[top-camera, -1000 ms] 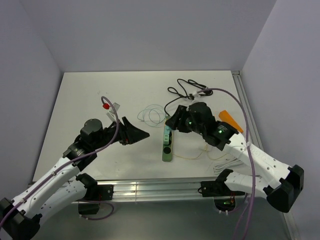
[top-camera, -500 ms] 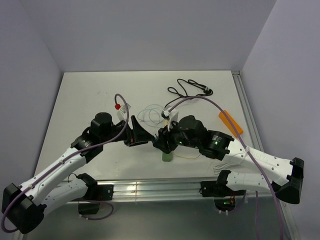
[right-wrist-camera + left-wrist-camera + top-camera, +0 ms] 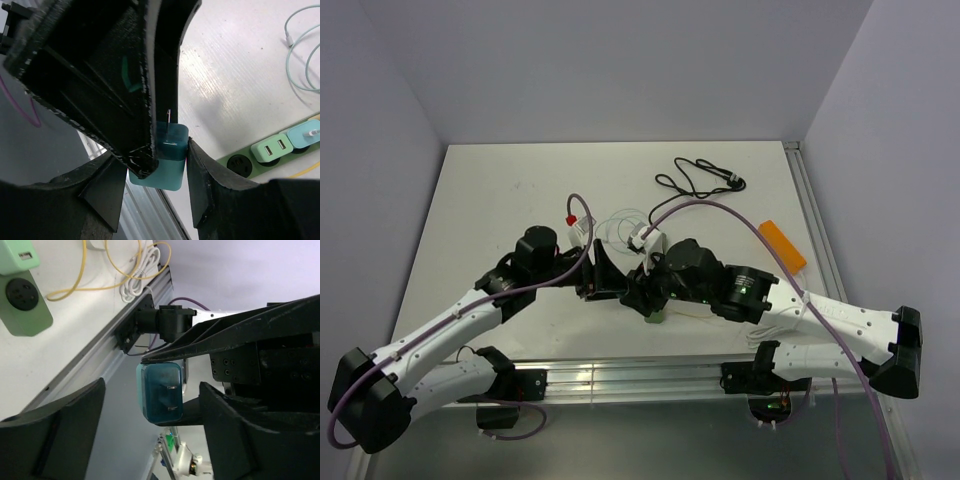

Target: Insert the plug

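A teal plug (image 3: pixel 167 170) with two metal prongs sits between the fingers of my right gripper (image 3: pixel 155 159), which is shut on it above the table's near edge. In the left wrist view the plug (image 3: pixel 159 390) hangs prongs-forward between the wide-open fingers of my left gripper (image 3: pixel 152 386), which do not touch it. In the top view both grippers meet, the left (image 3: pixel 608 279) against the right (image 3: pixel 638 292), and the plug is hidden. The green power strip (image 3: pixel 250 161) lies just beyond, with a free round socket (image 3: pixel 239 163). It is mostly under the right arm in the top view (image 3: pixel 658 316).
The strip holds a light green USB adapter (image 3: pixel 272 147) and a pale blue one (image 3: pixel 305 134). A yellow cable (image 3: pixel 95 282) and a white cable (image 3: pixel 142 275) lie near the front rail. A black cable (image 3: pixel 695 180), a thin pale cable (image 3: pixel 620 225) and an orange block (image 3: pixel 782 243) lie farther back.
My right gripper has moved left and toward the near edge with the plug. My left gripper has moved right to meet it, its open fingers now around the plug.
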Motion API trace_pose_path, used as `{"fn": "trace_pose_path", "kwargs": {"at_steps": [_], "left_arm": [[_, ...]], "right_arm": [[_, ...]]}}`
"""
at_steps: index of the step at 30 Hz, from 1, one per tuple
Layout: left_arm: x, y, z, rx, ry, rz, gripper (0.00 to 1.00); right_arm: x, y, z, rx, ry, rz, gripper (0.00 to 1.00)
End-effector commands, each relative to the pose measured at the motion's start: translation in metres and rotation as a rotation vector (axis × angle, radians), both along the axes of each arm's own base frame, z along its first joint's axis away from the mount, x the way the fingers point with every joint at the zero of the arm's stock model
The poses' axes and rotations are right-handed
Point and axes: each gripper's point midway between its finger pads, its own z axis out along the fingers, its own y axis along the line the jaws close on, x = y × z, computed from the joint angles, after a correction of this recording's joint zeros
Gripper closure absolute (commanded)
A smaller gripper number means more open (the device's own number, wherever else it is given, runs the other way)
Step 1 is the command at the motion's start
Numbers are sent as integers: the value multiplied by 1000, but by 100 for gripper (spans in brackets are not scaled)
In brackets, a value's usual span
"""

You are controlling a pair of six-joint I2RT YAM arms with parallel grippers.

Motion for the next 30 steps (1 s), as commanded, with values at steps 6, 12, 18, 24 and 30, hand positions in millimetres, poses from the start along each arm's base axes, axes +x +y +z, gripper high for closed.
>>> {"fn": "trace_pose_path", "kwargs": {"at_steps": [6,12,18,24,30], "left_arm": [[-19,-10,12,-125,-6,-116,40],[-27,-14,43,-277,-4,-169,83],[-25,-12,53,-283,-26,-143,100],[-7,-9,67,-230,-120,-35,100],[12,-2,82,-157,-255,71,100]], "right_arm": [[11,8,41,110,-92,-40,100],[11,15,43,149,-54,-61,98],[27,15,38,139,-34,-169,72],[30,0,32,135,13,-263,19],[7,-21,34,222,95,-260,17]]}}
